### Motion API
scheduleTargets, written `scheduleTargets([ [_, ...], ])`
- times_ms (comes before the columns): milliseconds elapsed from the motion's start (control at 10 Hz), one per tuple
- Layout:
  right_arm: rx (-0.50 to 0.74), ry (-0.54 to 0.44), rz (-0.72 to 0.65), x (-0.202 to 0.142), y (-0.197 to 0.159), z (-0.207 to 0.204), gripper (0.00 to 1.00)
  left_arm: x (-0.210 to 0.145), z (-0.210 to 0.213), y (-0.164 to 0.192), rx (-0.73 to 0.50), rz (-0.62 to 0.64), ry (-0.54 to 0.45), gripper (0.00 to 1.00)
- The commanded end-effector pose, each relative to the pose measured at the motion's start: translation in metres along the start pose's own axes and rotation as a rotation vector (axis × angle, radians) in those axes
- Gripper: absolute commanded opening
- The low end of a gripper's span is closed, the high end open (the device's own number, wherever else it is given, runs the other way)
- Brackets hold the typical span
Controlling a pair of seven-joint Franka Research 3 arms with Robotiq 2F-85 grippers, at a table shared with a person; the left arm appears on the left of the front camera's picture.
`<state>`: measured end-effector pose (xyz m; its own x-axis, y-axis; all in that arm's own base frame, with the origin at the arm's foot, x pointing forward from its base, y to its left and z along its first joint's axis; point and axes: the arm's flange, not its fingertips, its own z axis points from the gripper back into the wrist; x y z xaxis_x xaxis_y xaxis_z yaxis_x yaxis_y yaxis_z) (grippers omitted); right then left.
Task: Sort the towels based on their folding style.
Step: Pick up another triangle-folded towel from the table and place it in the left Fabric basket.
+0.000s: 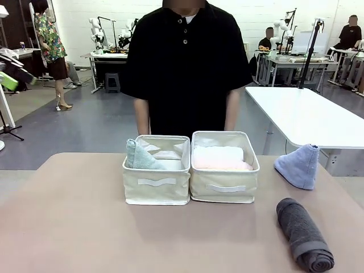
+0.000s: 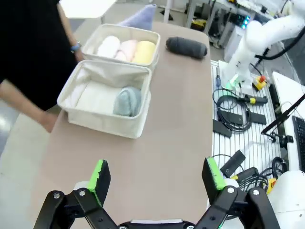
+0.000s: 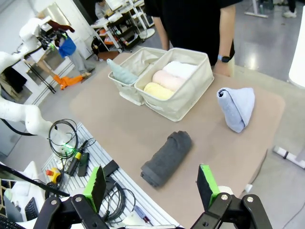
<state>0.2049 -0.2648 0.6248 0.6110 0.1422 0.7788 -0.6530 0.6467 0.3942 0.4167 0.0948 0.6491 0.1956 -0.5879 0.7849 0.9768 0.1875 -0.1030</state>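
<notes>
Six towels counted on the table. Three rolls, white, pink and yellow, lie side by side in the right basket. One pale teal cone sits in the near left corner of the left basket.

Two towels are on the bare tabletop. One light blue cone sits by the right edge, level with the baskets and apart from them. One dark grey roll lies toward the near right corner, apart from the cone.

Two cream baskets stand side by side, touching, mid-table toward the far edge.

Two grippers noted. Left gripper: jaws wide apart, nothing between them, hovering off the table's left edge. Right gripper: jaws wide apart, empty, hovering above the near right corner with the grey roll just ahead of it.

One person in a black shirt stands at the far edge behind the baskets.
</notes>
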Motion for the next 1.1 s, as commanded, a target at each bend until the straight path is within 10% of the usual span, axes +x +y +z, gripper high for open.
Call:
scheduleTargets([
  [0, 0.016, -0.022, 0.017, 0.002, 0.0, 0.0, 1.0, -0.019, 0.03, 0.02, 0.062, -0.027, -0.004, 1.0],
  [700, 0.016, -0.022, 0.017, 0.002, 0.0, 0.0, 1.0, -0.101, 0.113, 0.038, 0.181, -0.068, -0.269, 1.0],
  [800, 0.001, 0.001, 0.0, 0.0, 0.0, 0.0, 1.0, -0.093, 0.109, 0.03, 0.206, -0.072, -0.191, 1.0],
  [1000, -0.184, 0.398, 0.167, 0.009, 0.051, -0.055, 1.0, -0.093, 0.109, 0.03, 0.206, -0.072, -0.191, 1.0],
])
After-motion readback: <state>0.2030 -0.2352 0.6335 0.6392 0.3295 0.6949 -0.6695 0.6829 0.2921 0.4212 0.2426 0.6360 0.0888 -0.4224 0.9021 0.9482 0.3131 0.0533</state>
